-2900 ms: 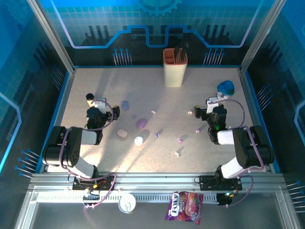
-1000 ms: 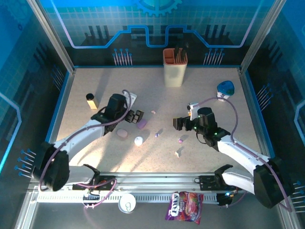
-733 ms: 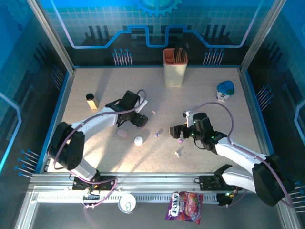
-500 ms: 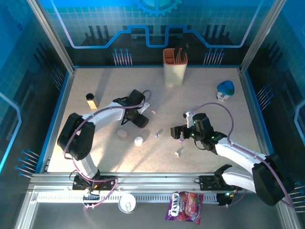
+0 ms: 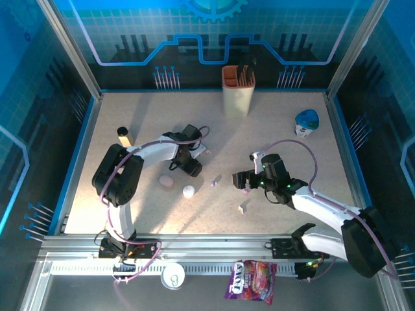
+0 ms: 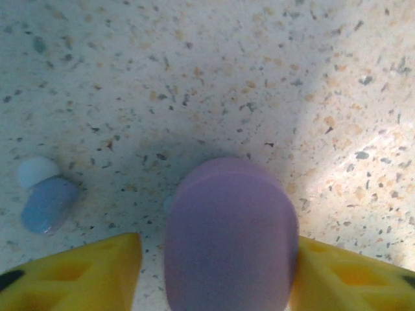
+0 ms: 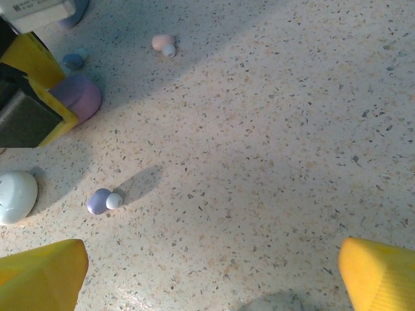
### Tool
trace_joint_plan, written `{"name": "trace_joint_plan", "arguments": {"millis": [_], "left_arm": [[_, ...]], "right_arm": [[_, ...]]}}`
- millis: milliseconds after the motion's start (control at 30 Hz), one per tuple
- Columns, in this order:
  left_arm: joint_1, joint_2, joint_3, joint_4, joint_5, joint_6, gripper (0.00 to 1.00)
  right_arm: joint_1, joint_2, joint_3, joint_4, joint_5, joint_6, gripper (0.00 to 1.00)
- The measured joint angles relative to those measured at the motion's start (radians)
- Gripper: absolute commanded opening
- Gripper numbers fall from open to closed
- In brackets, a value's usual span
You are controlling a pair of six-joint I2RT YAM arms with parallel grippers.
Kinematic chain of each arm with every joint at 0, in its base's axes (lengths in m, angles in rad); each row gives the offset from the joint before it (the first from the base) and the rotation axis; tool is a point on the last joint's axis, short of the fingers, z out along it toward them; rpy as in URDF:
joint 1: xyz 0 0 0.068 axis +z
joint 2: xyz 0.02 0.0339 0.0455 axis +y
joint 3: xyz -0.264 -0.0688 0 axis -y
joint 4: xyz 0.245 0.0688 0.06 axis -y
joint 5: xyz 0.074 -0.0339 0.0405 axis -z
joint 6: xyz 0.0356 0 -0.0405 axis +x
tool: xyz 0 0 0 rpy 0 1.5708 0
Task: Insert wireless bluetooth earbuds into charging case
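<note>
Left end effector (image 6: 217,275): newly arrived, narrowing around the lilac case (image 6: 230,220), not yet pinching. Right end effector (image 7: 214,272): spread wide. We judge the earbuds (image 7: 100,201) uninserted.

Speckled beige tabletop (image 5: 272,129) holding stray clutter.
Tan plastic holder with orange rim (image 5: 238,92) far centre; black-capped yellow bottle (image 5: 124,137) left; blue-domed white jar (image 5: 306,122) far right.

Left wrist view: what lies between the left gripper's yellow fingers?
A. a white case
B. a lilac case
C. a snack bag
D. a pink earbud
B: the lilac case sits between the fingers of the left gripper, while a small bluish earbud lies outside them on the table.
</note>
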Motion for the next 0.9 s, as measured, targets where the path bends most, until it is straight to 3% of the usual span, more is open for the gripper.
{"name": "trace_joint_plan", "arguments": {"millis": [67,267,367,600,667,900], "left_arm": [[0.0,0.006,0.0,0.0,0.008,-0.006,0.4],[0.0,0.001,-0.002,0.006,0.014,-0.016,0.38],[0.0,-0.034,-0.031,0.034,0.031,-0.013,0.35],[-0.026,-0.216,-0.164,0.199,0.17,0.089,0.36],[-0.043,-0.256,-0.201,0.266,0.223,0.121,0.3],[-0.071,-0.33,-0.299,0.455,0.387,0.24,0.32]], "right_arm": [[0.0,0.0,0.0,0.0,0.007,0.005,1.0],[-0.004,-0.004,0.0,-0.013,0.045,0.068,1.0],[-0.043,-0.021,0.001,-0.024,-0.003,0.137,1.0],[-0.212,-0.018,-0.014,0.124,-0.304,0.376,0.94],[-0.227,-0.003,-0.006,0.135,-0.383,0.423,0.93],[-0.214,0.083,0.066,0.082,-0.62,0.472,0.84]]}}
